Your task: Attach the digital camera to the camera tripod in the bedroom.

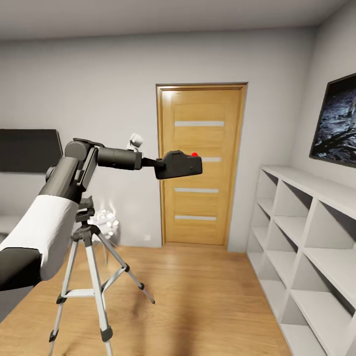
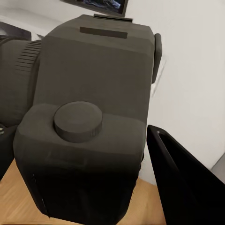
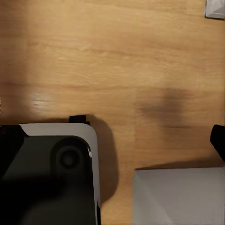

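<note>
A white-walled room with a light wood floor (image 1: 207,296) spreads ahead, a wooden door (image 1: 200,163) in the far wall and white shelving (image 1: 306,237) along the right side. At the left, the tripod (image 1: 86,277) stands on the floor on its three silver legs, its black head partly hidden behind the left arm (image 1: 49,217). That arm reaches out level toward the door, and the left gripper (image 1: 157,167) pinches the camera (image 1: 179,164) at its tip, red button up. The camera thus hangs above and well to the right of the tripod head, so it likely has to travel back left and down to seat. The right gripper's state cannot be told; its wrist view looks straight down at floor.
</note>
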Robot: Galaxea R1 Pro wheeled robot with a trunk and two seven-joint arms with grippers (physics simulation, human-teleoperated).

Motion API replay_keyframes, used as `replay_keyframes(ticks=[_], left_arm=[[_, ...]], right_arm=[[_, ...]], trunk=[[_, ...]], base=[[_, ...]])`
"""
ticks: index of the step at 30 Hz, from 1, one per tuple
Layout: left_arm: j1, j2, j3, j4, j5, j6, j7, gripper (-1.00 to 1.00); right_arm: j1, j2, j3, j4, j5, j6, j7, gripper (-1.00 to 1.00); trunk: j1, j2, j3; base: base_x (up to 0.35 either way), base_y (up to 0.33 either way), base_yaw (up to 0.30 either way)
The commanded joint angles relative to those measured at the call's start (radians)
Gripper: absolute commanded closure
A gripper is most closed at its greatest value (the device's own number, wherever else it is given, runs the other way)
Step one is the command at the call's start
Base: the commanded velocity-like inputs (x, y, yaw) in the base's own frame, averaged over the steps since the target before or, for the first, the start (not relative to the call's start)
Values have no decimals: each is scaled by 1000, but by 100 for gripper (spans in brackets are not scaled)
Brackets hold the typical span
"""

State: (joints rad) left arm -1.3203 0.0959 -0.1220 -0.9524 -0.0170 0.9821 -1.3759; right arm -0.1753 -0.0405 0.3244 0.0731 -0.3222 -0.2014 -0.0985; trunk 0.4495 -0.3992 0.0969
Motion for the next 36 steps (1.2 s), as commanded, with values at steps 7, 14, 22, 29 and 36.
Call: replay_keyframes(ticks=[7, 14, 22, 29, 36], left_arm=[[0, 1, 2, 0, -1, 9, -6, 100], [0, 1, 2, 0, -1, 9, -6, 100], [0, 1, 2, 0, -1, 9, -6, 100], [0, 1, 1, 0, -1, 9, -6, 100], [0, 1, 2, 0, -1, 10, -6, 100]], right_arm=[[-1, 1, 8, 4, -8, -6, 0, -100], [-1, 1, 8, 4, -8, -5, 0, -100], [-1, 1, 8, 4, -8, -6, 0, -100], [-1, 1, 8, 4, -8, -5, 0, -100], [-1, 1, 8, 4, -8, -6, 0, -100]], trunk=[[0, -1, 0], [0, -1, 0], [0, -1, 0], [0, -1, 0], [0, -1, 0]], base=[[11, -20, 131], [1, -3, 18], [0, 0, 83], [0, 0, 257], [0, 0, 178]])
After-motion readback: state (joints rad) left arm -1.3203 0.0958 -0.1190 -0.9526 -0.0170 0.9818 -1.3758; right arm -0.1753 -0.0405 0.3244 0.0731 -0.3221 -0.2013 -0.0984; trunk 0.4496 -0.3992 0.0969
